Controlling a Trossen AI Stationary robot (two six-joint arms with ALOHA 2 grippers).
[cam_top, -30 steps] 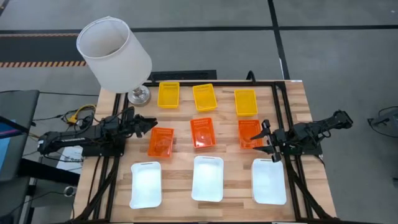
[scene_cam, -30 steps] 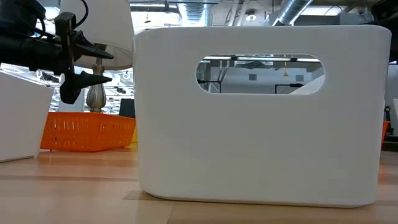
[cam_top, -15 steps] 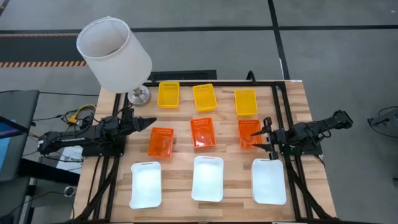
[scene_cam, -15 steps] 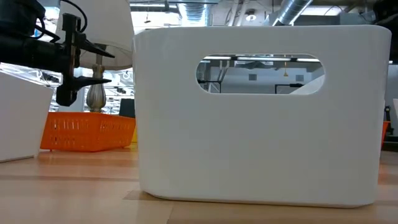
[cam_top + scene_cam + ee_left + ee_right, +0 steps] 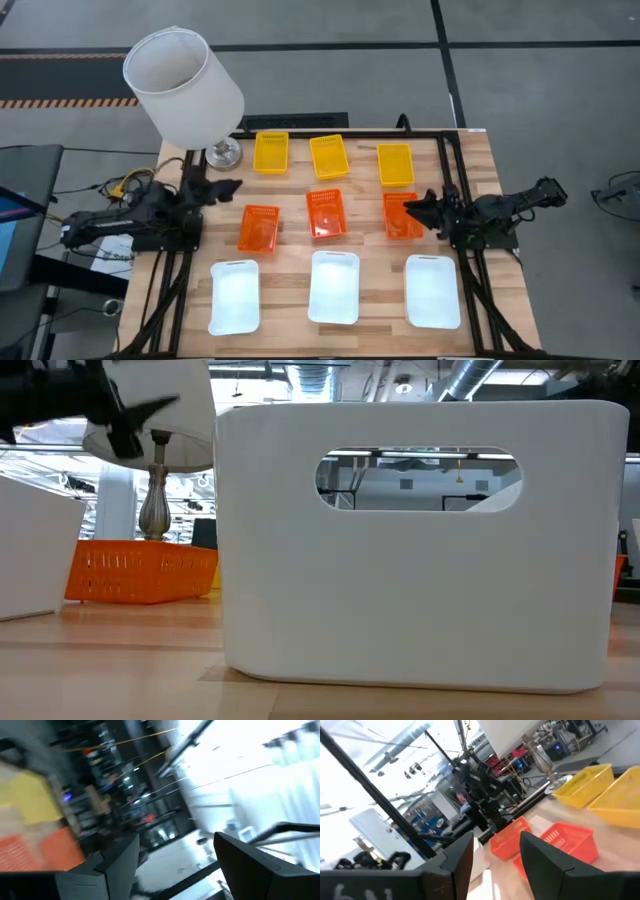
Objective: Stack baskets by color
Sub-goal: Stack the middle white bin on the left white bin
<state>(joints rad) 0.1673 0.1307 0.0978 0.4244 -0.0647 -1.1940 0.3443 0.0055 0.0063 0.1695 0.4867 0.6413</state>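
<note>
Right gripper point(image 5: 412, 207), fingers parted and holding nothing, hangs over the right orange basket point(image 5: 401, 216) at 3 o'clock on the table point(image 5: 480, 160); left gripper point(image 5: 228, 186), also spread and empty, sits at 9 o'clock just beside the left orange basket point(image 5: 258, 228), near the lamp base point(image 5: 223, 153). Nine baskets lie unstacked in three rows: yellow baskets point(image 5: 330, 157) toward 12, orange mid-table, white baskets point(image 5: 334, 287) toward 6.

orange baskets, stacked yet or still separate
Separate. The three orange baskets sit apart in one row across the table, none nested.
</note>
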